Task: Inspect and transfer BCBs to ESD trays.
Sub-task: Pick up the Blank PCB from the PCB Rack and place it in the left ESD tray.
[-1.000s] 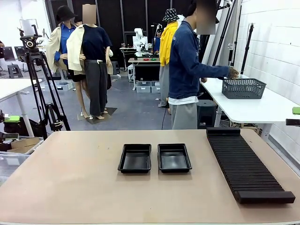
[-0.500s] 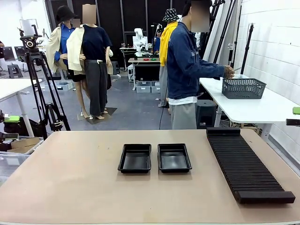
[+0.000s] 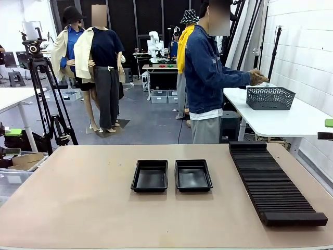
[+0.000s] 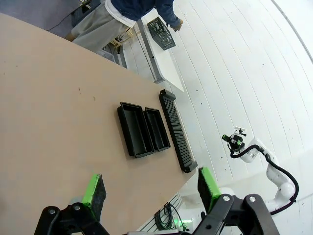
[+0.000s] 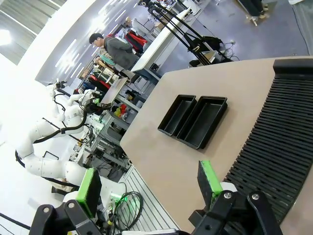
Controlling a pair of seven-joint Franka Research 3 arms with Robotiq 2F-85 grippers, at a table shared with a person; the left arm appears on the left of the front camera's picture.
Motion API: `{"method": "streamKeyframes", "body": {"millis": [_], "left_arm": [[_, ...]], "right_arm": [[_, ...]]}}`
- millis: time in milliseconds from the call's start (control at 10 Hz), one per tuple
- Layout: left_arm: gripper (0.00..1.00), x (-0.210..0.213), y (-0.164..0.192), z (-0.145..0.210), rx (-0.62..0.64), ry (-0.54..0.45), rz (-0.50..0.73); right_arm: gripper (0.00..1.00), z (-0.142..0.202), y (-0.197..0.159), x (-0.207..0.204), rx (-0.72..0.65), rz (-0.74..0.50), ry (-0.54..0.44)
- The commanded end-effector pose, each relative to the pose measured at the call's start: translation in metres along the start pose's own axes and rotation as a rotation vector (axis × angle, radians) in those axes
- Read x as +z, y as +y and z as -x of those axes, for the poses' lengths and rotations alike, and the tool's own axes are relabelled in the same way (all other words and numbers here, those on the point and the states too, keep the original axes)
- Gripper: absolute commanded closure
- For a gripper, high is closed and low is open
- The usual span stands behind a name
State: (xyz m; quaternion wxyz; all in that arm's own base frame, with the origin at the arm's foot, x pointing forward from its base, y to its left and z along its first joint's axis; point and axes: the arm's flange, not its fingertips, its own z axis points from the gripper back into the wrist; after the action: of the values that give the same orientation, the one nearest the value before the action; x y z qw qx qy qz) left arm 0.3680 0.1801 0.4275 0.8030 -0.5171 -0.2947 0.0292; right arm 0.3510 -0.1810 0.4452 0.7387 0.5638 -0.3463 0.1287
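Left ESD tray (image 3: 150, 175) and right ESD tray (image 3: 193, 175) lie empty side by side mid-table, long axes near to far; left gripper (image 4: 150, 185) and right gripper (image 5: 148, 186), jaws apart, hold nothing, each nearer its own-side tray

A robotics lab — far beyond the left claw (image 4: 150, 186) stands a white worktable (image 4: 164, 68) bearing a wire basket (image 4: 161, 33). Below the right claw (image 5: 148, 185) cables (image 5: 118, 198) coil — cluttered benches (image 5: 113, 90) farther off.
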Motion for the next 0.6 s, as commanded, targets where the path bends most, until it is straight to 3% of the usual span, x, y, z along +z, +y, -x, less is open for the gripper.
{"method": "streamKeyframes", "body": {"millis": [0, 500], "left_arm": [[0.00, 0.0010, -0.0007, -0.0002, 0.006, -0.008, 0.016], [0.00, 0.0010, -0.0007, -0.0002, 0.006, -0.008, 0.016]], "right_arm": [[0.00, 0.0025, -0.0004, 0.0014, -0.005, -0.008, 0.009], [0.00, 0.0025, -0.0004, 0.0014, -0.005, -0.008, 0.009]]}}
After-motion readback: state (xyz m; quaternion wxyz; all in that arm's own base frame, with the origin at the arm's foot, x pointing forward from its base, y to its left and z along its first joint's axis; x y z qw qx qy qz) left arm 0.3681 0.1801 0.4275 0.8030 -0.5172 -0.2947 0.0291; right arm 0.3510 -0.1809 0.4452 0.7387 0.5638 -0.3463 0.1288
